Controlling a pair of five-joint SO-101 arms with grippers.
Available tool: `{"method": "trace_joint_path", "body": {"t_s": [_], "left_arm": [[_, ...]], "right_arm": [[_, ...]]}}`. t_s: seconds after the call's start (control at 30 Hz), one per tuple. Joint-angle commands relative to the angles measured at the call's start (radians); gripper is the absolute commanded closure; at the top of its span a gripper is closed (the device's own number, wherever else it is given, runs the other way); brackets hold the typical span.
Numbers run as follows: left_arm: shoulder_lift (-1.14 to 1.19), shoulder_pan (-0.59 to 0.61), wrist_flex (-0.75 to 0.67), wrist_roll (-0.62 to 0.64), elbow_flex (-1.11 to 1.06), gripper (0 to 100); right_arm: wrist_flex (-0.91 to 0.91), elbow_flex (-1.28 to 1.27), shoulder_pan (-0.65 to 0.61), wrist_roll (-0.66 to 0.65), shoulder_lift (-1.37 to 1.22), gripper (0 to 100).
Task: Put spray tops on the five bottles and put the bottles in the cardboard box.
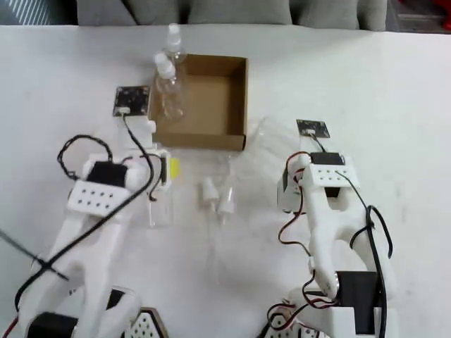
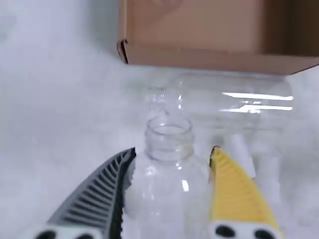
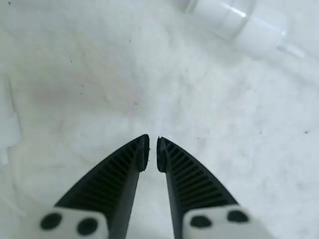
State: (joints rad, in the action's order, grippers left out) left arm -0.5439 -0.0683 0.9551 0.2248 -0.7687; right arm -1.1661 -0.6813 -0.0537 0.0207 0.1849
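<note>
An open-necked clear bottle (image 2: pixel 168 149) sits between the grey and yellow fingers of my left gripper (image 2: pixel 172 154), which is shut on its shoulders just in front of the cardboard box (image 1: pixel 236 98). A second capless bottle (image 2: pixel 234 105) lies on its side between that one and the box wall (image 2: pixel 209 55). Two bottles with spray tops (image 1: pixel 168 88) (image 1: pixel 173 41) stand at the box's far left corner. Loose spray tops (image 1: pixel 209 189) (image 1: pixel 227 201) lie mid-table. My right gripper (image 3: pixel 152 149) is shut on nothing, low over bare table, with a spray top (image 3: pixel 244 20) ahead of it.
More clear bottles (image 1: pixel 268 144) lie on their sides right of the box front. Two small black boards (image 1: pixel 132 100) (image 1: pixel 313 128) with cables are mounted on the arms' wrists. The right arm's body (image 1: pixel 325 211) fills the near right side.
</note>
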Motion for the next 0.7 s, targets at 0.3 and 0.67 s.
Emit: {"method": "trace_joint_path", "body": {"t_s": [0.3,0.67], "left_arm": [[-0.401,0.079,-0.028,-0.104,0.003,98],[-0.819,0.165,-0.370,-0.135,-0.400,98]], "right_arm": [[0.010,0.003,0.007,-0.014,0.002,98.1],[-0.019,0.009,-0.008,-0.014,0.013,98.1]]}}
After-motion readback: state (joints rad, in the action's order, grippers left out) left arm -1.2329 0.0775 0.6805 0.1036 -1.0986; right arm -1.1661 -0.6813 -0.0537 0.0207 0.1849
